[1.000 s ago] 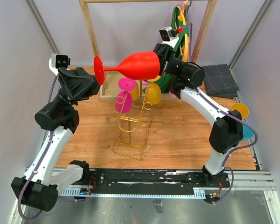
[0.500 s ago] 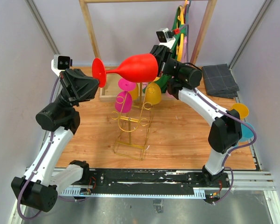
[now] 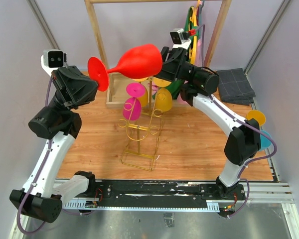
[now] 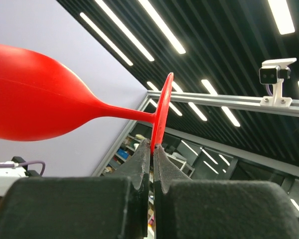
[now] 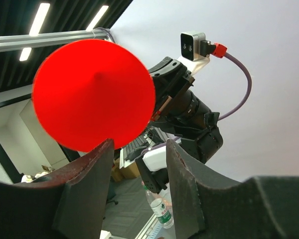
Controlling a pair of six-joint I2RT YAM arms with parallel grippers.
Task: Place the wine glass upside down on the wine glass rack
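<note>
While clamping glass (image 3: 139, 60) only by its foot edge in left pincer (image 4: 152, 148), right pincer (image 5: 138, 144) apart, risks slip onto rack (image 3: 139, 130).

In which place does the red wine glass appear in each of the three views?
Top external: wine glass upper centre, lying sideways in the air.
Left wrist: bowl at left, foot at centre.
Right wrist: bowl seen end-on, upper left.
Shared landmark: left gripper pinching the foot.

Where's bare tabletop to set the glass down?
Bare wood right of the wine glass rack, out to the right arm; also left of its base, toward the left arm. Crowded around its top and behind: hung glasses, wooden tray.
</note>
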